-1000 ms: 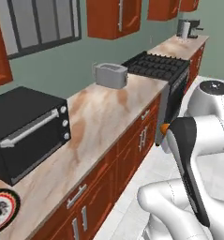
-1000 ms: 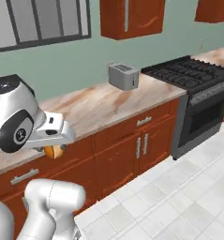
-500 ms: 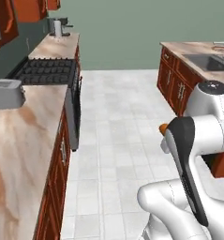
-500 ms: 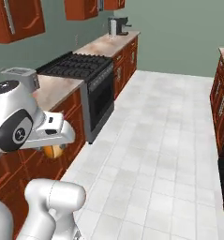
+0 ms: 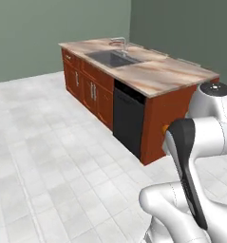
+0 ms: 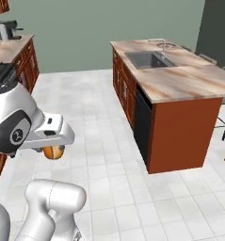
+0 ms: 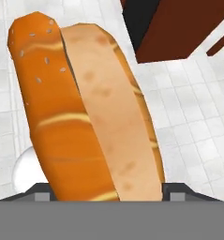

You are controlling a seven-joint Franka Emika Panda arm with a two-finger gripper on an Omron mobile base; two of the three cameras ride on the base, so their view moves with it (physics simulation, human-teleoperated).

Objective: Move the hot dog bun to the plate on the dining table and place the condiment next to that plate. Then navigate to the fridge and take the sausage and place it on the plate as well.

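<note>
Gripper (image 6: 53, 149) clasps the hot dog bun (image 7: 87, 112) between its jaws, holding it above the white tiled floor (image 6: 100, 141), well apart from the dining table (image 6: 180, 80) with its sink (image 6: 149, 60).

We see the dining table (image 5: 157, 76), a long island with a marbled beige-pink top, standing on the pale tiled floor (image 5: 48, 156). A grey sink (image 6: 149, 60) with a tap (image 5: 119, 43) sits inset in its top.
</note>
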